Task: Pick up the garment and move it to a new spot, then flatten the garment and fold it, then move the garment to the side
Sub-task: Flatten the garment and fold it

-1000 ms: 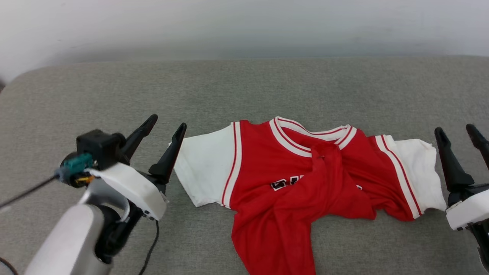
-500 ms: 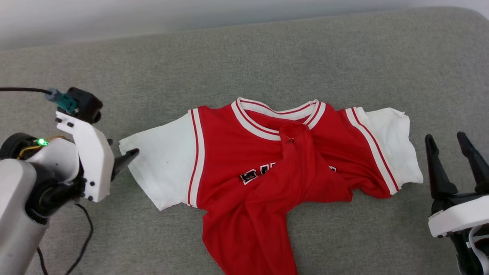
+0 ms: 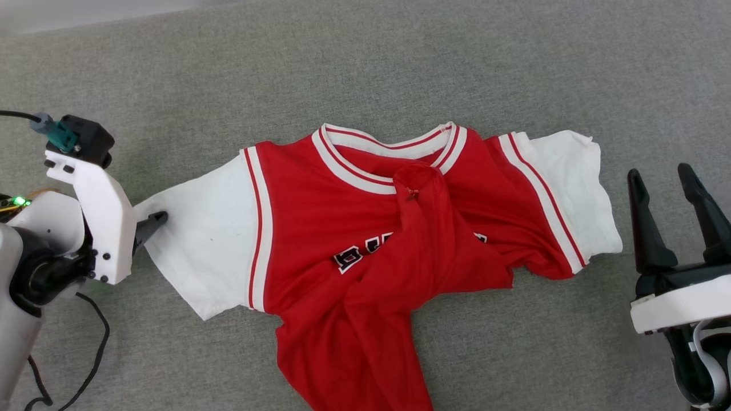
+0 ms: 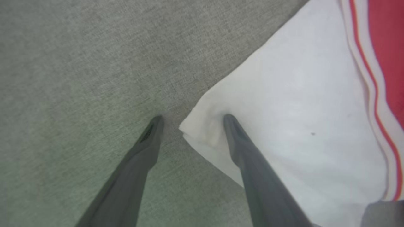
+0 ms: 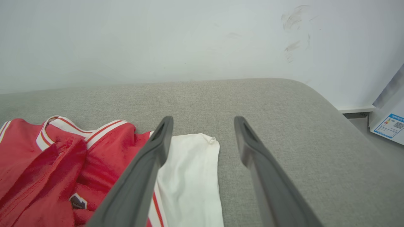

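The garment (image 3: 308, 211), a red jersey with white sleeves and striped trim, lies on the grey cushion (image 3: 400, 68) with its collar away from me. A red fold of its lower body lies across the chest and covers part of the black letters. My left gripper (image 3: 149, 221) points down at the left sleeve's outer corner. In the left wrist view it (image 4: 192, 121) is open and straddles that corner: one fingertip (image 4: 154, 126) is on the cushion, the other presses on the white sleeve (image 4: 284, 110). My right gripper (image 3: 659, 171) stands open just right of the right sleeve, apart from it (image 5: 203, 119).
A pale wall (image 5: 157, 37) rises behind the cushion. The cushion's rounded right end (image 5: 331, 104) drops off near a white box with a blue label (image 5: 391, 124). A black cable (image 3: 97, 354) hangs under my left arm.
The head camera has tilted down, so the whole picture has shifted. My left gripper has turned downward and lowered onto the left sleeve's corner. The right gripper has stayed open beside the right sleeve.
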Robot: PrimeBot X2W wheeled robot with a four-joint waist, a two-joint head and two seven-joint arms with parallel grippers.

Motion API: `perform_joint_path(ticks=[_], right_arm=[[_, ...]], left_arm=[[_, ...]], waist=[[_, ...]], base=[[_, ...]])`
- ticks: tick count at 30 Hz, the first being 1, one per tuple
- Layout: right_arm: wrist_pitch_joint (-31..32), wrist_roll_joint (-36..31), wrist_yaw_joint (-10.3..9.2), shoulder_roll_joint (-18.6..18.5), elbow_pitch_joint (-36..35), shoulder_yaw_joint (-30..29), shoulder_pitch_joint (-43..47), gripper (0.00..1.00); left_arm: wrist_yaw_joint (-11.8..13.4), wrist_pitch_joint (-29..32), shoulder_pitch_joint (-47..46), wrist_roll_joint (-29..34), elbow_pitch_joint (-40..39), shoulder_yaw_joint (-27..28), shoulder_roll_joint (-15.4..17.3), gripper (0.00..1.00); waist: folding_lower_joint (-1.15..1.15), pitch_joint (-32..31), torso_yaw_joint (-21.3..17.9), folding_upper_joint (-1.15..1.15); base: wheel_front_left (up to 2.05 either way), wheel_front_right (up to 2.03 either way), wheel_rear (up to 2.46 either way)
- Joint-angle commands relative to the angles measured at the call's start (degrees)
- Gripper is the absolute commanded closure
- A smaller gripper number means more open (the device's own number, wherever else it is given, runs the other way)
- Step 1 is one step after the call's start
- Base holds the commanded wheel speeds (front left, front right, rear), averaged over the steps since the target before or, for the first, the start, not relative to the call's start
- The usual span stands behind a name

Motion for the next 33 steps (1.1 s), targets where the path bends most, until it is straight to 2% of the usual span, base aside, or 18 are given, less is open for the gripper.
perform_joint_path(ticks=[1, 5, 8, 13, 16, 20, 22, 25, 29, 33], right_arm=[[0.3, 0.4, -0.02, 0.8, -0.5, -0.2, -1.0, 0.0], [2.5, 1.0, -0.02, 1.4, -1.8, -0.9, -0.8, 0.0], [4.9, 0.2, -0.02, 0.4, -2.4, -1.5, -0.3, 0.0], [12.8, 0.1, -0.02, -2.6, -3.6, -2.0, 1.4, 0.0], [19.4, 0.0, -0.03, -5.8, -4.6, -2.1, 1.6, 0.0], [33.3, -0.5, -0.04, -8.7, -5.2, -3.8, 1.3, 0.0], [39.8, 0.6, -0.02, -9.5, -6.0, -4.3, 0.2, 0.0], [48.2, 0.7, -0.03, -12.7, -6.5, -4.0, -1.6, 0.0], [55.2, 2.1, -0.03, -15.9, -4.7, -3.6, -5.1, 0.0], [59.7, 3.0, -0.03, -18.0, 0.1, -3.2, -9.2, 0.0]], left_arm=[[-0.1, 0.5, 1.4, 0.0, 1.2, -1.7, -1.1, 1.0], [-0.4, -1.4, 1.0, -0.1, 1.2, -1.7, -1.8, 1.0], [-0.4, -4.1, 0.4, 0.5, 0.7, -1.0, -1.8, 1.0], [0.9, -9.9, 0.9, 1.9, -0.7, 0.5, -2.6, 1.0], [1.7, -12.7, 1.6, 3.5, -2.8, 0.8, -2.2, 1.0], [2.4, -15.7, 4.3, 2.7, -7.8, 1.9, -2.4, 1.0], [2.1, -16.1, 5.5, 2.7, -11.4, 2.1, -1.3, 1.0], [2.6, -16.4, 7.1, 3.4, -16.9, 2.4, 0.2, 1.0], [3.8, -17.3, 8.9, 3.7, -23.5, 3.6, 1.3, 1.0], [4.5, -17.3, 10.3, 4.1, -29.2, 3.2, 1.6, 1.0]], waist=[[0.0, 0.2, 0.0, 0.0], [0.0, 0.1, 0.2, 0.0], [0.0, -1.1, 1.1, 0.0], [0.0, -3.6, 3.8, 0.0], [0.0, -5.0, 5.4, 0.0], [0.0, -6.7, 7.8, 0.0], [0.0, -7.1, 9.0, 0.0], [0.0, -7.1, 11.0, 0.0], [0.0, -6.3, 13.3, 0.0], [0.0, -5.2, 15.5, 0.0]], base=[[0.0, 0.0, 0.0], [0.0, 0.0, 0.0], [0.0, 0.0, 0.0], [0.0, 0.0, 0.0], [0.0, 0.0, 0.0], [0.0, 0.0, 0.0], [0.0, 0.0, 0.0], [0.0, 0.0, 0.0], [0.0, 0.0, 0.0], [0.0, 0.0, 0.0]])
